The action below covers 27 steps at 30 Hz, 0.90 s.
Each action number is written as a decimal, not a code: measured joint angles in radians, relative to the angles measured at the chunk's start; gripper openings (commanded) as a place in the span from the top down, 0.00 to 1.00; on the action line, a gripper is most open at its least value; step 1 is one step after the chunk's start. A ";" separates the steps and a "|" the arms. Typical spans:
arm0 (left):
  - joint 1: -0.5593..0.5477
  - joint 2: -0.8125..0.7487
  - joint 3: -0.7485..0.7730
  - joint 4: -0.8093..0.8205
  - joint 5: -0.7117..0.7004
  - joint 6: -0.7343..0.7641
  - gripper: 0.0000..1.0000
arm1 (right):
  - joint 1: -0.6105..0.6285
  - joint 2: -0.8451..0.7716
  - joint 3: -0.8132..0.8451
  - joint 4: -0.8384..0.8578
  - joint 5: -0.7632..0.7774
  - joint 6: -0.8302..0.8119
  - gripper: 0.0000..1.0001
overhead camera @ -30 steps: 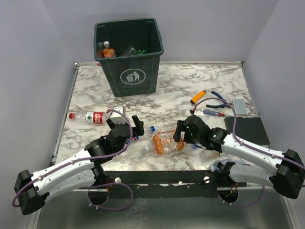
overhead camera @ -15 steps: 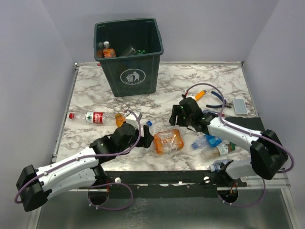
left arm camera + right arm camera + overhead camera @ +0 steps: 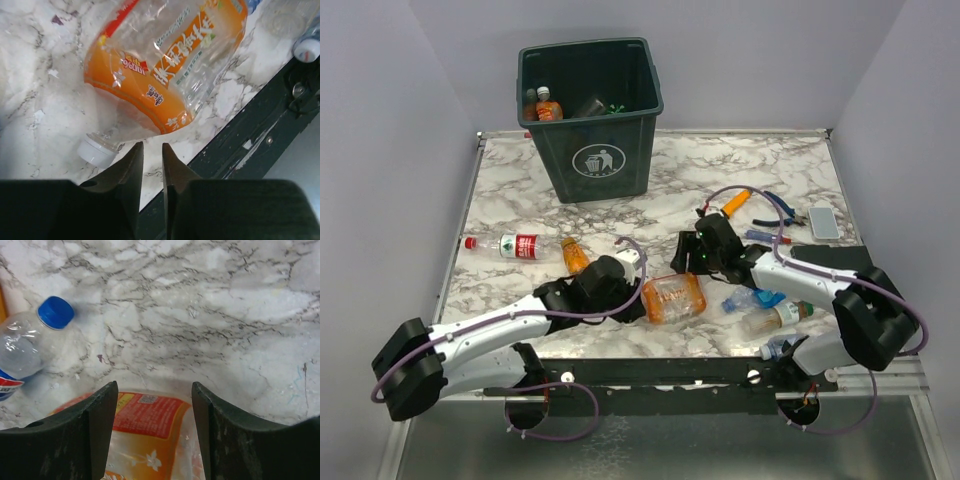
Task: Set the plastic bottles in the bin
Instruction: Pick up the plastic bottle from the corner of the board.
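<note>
1. Counter (image 3: 520, 190): marble-patterned; carries everything listed below.
2. Bin (image 3: 620, 165): stands upright at the far edge, left of centre; holds an orange-labelled bottle (image 3: 548, 108) and other items too dim to identify.
3. Left arm (image 3: 490, 335): reaches to mid-counter. Left jaws: closed to a narrow slit, nothing visible between them, tips just at the edge of the large orange bottle (image 3: 673, 297).
4. Right arm (image 3: 800, 280): reaches in from the right. Right jaws: parted, poised over the far side of the same bottle; contact cannot be determined.
5. Large orange bottle: lies on its side near the front edge, between both arms, well apart from the bin; white cap (image 3: 96, 151) beside the left jaws.
6. Other bottles, all lying on the counter: red-labelled bottle (image 3: 515, 245) and small orange bottle (image 3: 573, 255) at left; blue-labelled bottle (image 3: 750, 299) and clear bottle (image 3: 782, 314) at right front.
7. Orange cylinder (image 3: 735, 203) and pliers (image 3: 782, 208): at far right.
</note>
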State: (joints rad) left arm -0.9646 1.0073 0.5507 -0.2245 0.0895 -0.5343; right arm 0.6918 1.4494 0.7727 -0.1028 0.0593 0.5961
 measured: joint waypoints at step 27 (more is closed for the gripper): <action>-0.006 0.446 0.278 0.066 -0.280 -0.018 0.90 | 0.000 -0.304 -0.299 0.004 -0.027 0.177 0.12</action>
State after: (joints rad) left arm -0.9710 1.4532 0.8284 -0.1581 -0.1909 -0.5518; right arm 0.6918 1.1454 0.4736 -0.0990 0.0326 0.7734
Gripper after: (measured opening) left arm 0.045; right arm 0.847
